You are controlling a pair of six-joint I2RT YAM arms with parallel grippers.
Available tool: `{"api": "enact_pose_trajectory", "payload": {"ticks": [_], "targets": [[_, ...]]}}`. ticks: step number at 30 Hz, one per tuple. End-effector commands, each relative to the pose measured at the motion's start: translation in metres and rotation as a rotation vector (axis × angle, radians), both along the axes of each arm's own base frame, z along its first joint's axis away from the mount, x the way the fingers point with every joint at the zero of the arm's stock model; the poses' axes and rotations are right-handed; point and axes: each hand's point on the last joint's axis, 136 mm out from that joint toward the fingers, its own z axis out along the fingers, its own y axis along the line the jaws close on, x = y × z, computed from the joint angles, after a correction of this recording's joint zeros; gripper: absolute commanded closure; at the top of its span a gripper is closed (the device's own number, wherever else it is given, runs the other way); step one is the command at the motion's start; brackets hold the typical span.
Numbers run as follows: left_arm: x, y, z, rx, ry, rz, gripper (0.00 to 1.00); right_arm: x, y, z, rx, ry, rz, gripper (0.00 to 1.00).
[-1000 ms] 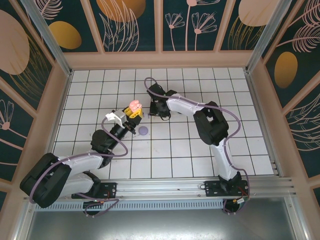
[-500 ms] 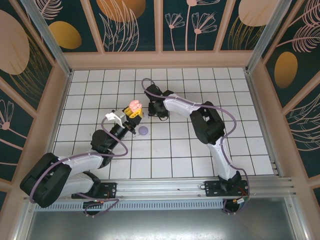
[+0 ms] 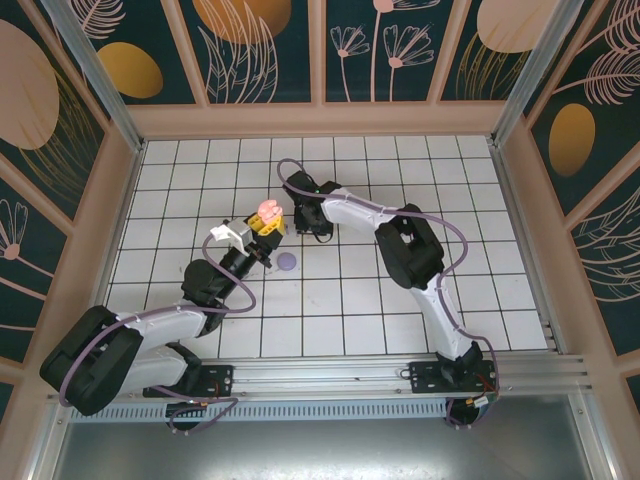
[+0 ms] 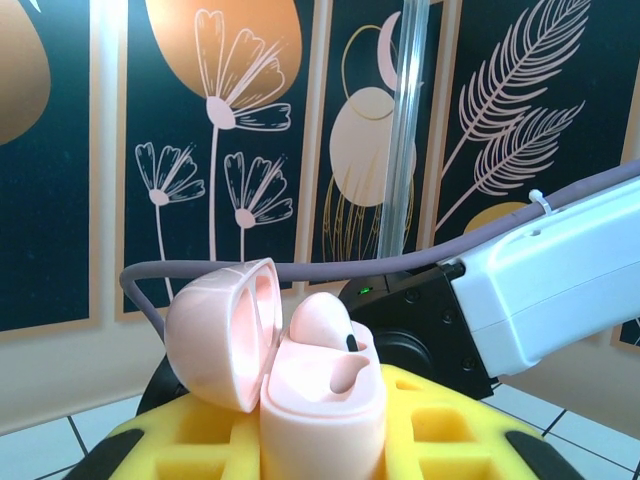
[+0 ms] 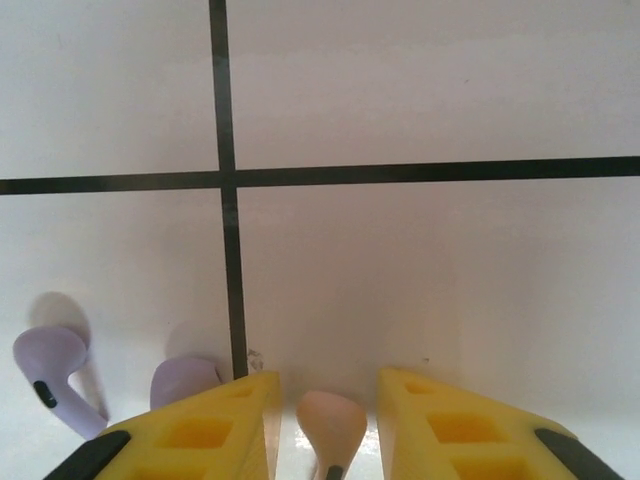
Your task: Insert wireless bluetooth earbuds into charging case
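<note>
Since a second ago the right arm has folded leftward, bringing the right gripper (image 3: 316, 222) closer to the left gripper (image 3: 267, 230), which holds the charging case (image 3: 268, 212) just to its left.

From the left wrist, the charging case (image 4: 322, 400) sits clamped between that gripper's yellow pads, lid (image 4: 225, 335) hinged open.

From the right wrist, a pale pink earbud (image 5: 330, 425) lies between the part-open fingers (image 5: 200, 440), long axis running back toward the wrist. Whether they pinch it I cannot tell. Two lilac earbuds (image 5: 50, 375) rest on the worktop (image 5: 420, 280), left of this gripper.
</note>
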Motion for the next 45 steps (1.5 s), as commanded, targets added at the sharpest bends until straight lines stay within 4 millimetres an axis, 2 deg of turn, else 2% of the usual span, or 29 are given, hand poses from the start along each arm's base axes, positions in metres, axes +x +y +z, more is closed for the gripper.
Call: {"api": "enact_pose_trajectory", "payload": {"ticks": [1, 8, 12, 19, 27, 35, 40, 45], "targets": [[-0.002, 0.006, 0.023, -0.061, -0.056, 0.006, 1.00, -0.011, -0.003, -0.018, -0.069, 0.036, 0.026, 0.70], [-0.001, 0.006, 0.023, -0.067, -0.050, 0.008, 1.00, -0.013, -0.002, -0.020, -0.078, 0.033, 0.032, 0.77], [-0.001, 0.006, 0.024, -0.067, -0.049, 0.008, 1.00, -0.011, -0.001, -0.012, -0.065, 0.014, 0.027, 0.81], [0.000, 0.003, 0.028, -0.054, -0.052, 0.003, 1.00, -0.005, -0.008, 0.024, -0.014, -0.073, -0.005, 0.83], [0.001, -0.003, 0.030, -0.025, -0.057, -0.017, 1.00, -0.006, -0.030, 0.070, 0.016, -0.187, -0.032, 0.84], [-0.001, -0.011, 0.026, 0.024, -0.065, -0.050, 1.00, -0.015, -0.065, 0.128, 0.061, -0.313, -0.071, 0.84], [-0.006, -0.019, 0.019, 0.078, -0.075, -0.089, 1.00, -0.023, -0.081, 0.182, 0.117, -0.425, -0.072, 0.84], [-0.012, -0.029, 0.010, 0.127, -0.081, -0.148, 1.00, -0.036, -0.088, 0.243, 0.216, -0.546, -0.045, 0.84]]}}
